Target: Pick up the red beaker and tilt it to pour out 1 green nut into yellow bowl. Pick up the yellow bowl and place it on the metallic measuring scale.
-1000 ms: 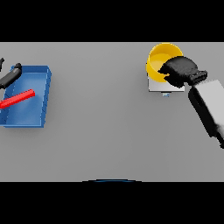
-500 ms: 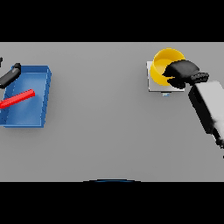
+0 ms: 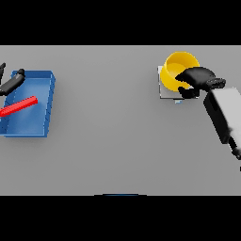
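I have the yellow bowl (image 3: 178,69) near the table's far right corner, sitting on the metallic measuring scale (image 3: 163,90), its rim overhanging the plate's far edge. My right hand (image 3: 197,77) curls over the bowl's near rim, fingers parted, letting go of it. I judge a careless release could tip or drag the bowl off. The left hand (image 3: 13,82) rests, fingers straight, at the blue tray (image 3: 46,104) with the red beaker (image 3: 19,106) lying in it.

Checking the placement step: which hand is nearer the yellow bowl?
Right. The right hand is releasing the yellow bowl at its rim; the left hand is far across the table.
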You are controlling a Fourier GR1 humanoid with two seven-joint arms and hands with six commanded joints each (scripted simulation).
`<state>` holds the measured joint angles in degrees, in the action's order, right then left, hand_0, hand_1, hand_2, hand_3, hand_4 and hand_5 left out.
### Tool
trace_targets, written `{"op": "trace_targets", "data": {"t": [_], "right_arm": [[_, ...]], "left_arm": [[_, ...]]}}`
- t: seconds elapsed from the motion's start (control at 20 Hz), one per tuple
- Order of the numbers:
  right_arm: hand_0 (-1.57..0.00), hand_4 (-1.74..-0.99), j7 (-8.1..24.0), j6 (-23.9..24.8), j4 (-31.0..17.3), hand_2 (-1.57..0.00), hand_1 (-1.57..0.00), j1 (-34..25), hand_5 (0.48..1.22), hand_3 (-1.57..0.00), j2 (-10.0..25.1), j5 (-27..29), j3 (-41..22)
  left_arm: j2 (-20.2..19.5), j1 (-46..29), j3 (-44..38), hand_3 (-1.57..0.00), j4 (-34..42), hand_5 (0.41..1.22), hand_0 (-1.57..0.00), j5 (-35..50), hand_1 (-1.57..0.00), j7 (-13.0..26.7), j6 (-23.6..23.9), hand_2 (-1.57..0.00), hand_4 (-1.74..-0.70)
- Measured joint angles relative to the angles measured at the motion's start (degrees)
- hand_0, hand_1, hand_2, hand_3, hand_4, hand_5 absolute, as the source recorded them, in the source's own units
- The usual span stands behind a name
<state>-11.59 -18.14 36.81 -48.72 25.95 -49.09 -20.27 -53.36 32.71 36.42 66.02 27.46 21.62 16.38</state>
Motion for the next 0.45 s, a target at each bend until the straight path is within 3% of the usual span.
{"op": "trace_targets", "data": {"t": [0.2, 0.45], "right_arm": [[-0.12, -1.456, -2.32, 0.28, -0.79, -0.31, -0.19, -1.11, 0.827, -0.41, 0.55, -1.36, -1.33], [-0.04, -1.41, -0.95, -0.6, -2.03, -0.1, -0.06, -0.57, 0.759, -0.27, 0.41, -1.34, -1.18]], "left_arm": [[0.3, 1.08, -0.25, 0.0, -1.12, 0.7, 0.0, 0.21, 0.0, 0.57, -0.74, 0.0, -0.72], [-0.25, 0.14, -0.39, 0.0, -0.15, 0.693, 0.0, 0.35, 0.0, 0.12, -0.23, 0.0, -0.72]]}}
